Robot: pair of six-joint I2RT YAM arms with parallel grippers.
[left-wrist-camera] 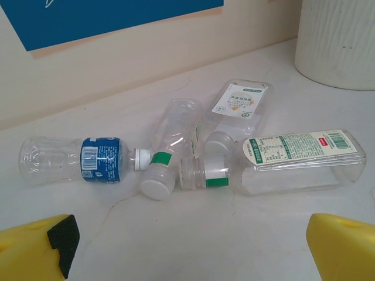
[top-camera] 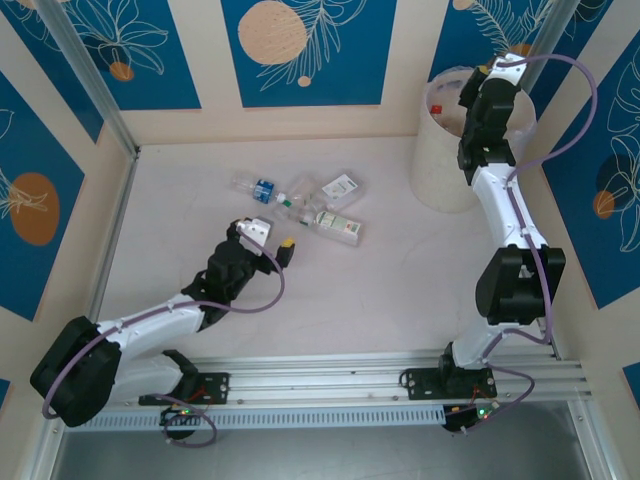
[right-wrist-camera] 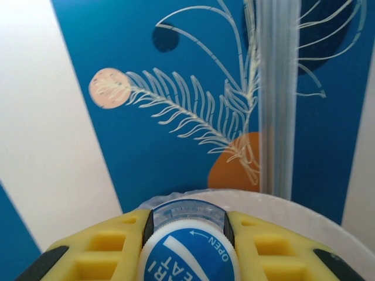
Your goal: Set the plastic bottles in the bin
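Several clear plastic bottles lie in a cluster mid-table. They are a blue-labelled one, a green-banded one with a white cap, a flat one with a white and green label, and a larger one with a green and white label. My left gripper is open just short of them, with nothing between its yellow fingers. My right gripper is shut on a bottle with a blue and white cap. It holds this bottle over the off-white bin.
The bin stands at the back right, with something red inside it. Patterned blue walls close in the table at the back and sides. A metal post rises behind the bin. Bare tabletop lies between the cluster and the arm bases.
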